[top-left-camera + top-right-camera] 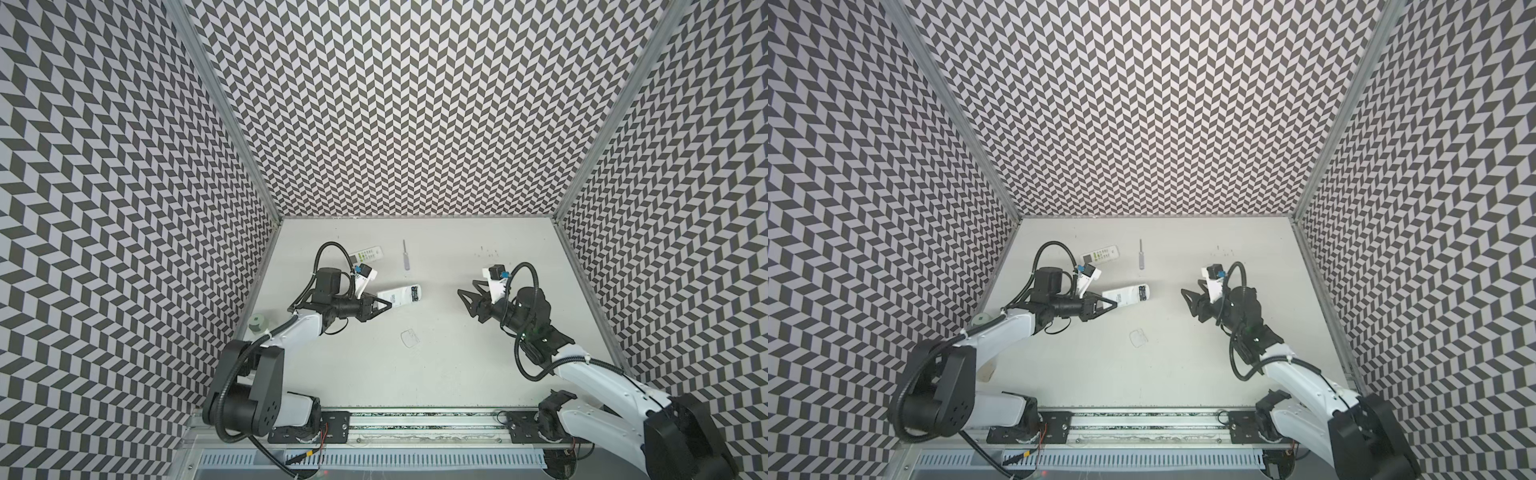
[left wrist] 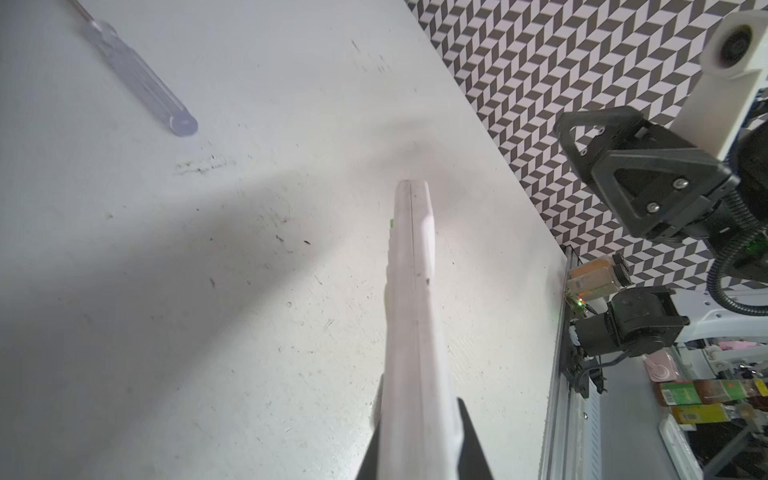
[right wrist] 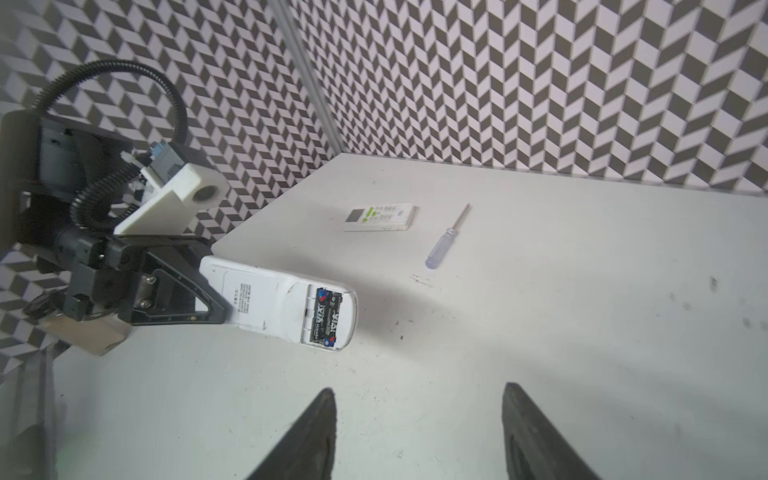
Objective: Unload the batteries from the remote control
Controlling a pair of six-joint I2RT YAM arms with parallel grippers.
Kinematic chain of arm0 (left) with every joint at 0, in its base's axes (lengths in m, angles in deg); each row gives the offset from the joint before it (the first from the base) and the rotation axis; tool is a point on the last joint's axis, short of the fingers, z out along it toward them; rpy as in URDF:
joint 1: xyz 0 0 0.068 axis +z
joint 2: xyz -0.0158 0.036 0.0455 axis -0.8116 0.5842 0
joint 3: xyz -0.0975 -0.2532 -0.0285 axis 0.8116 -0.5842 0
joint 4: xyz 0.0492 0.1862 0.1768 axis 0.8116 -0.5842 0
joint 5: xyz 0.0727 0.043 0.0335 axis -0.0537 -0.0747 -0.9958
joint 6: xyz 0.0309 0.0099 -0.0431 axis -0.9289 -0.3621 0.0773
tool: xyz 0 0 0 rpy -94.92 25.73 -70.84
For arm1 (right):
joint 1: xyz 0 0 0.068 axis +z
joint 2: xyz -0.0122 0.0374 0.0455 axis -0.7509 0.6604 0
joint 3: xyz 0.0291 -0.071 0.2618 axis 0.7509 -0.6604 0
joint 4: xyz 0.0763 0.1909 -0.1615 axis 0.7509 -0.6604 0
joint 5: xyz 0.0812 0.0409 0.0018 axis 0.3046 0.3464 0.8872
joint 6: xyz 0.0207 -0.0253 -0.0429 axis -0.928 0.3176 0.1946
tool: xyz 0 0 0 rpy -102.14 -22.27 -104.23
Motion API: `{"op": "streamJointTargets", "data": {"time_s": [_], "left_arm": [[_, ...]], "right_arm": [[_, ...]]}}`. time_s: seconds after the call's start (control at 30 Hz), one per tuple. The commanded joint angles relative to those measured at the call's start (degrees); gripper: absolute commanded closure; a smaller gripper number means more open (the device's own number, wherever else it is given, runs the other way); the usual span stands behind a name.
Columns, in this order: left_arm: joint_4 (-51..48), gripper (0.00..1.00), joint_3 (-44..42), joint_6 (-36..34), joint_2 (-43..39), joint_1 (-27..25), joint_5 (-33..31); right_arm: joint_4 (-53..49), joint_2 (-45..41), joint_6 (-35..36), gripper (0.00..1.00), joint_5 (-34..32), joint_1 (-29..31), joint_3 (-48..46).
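The left tool pinches 1 end of the white remote control and holds it back-up, well above the worktop. The battery bay at its free end is open, and 2 black batteries sit inside. A clear cover lies on the worktop nearby. Further right, the right tool hangs spread and empty, well apart from the remote control. My judgement is that prying a cell could twist the remote control out of that end-grip, or a freed cell could roll away.
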Motion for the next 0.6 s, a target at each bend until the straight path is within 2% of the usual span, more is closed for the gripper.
{"op": "streamJointTargets", "data": {"time_s": [0.0,0.2,0.43,0.57], "left_arm": [[-3.6,1.0,4.4,0.0,4.3,-0.8,0.0],[-11.2,1.0,10.1,-2.6,12.5,-3.4,-5.4],[-12.3,0.95,10.3,-0.4,15.0,-4.3,-5.0],[-12.5,0.86,9.7,0.0,16.3,-5.4,-4.8]], "right_arm": [[-0.9,-3.7,-1.2,0.3,-6.6,-1.0,-1.2],[-4.0,-7.8,-2.0,0.12,-12.1,-1.2,-2.5],[-4.1,-8.7,-2.8,0.07,-11.3,-1.3,-3.5],[-2.7,-7.3,-3.7,0.01,-9.4,-1.3,-4.1]]}}
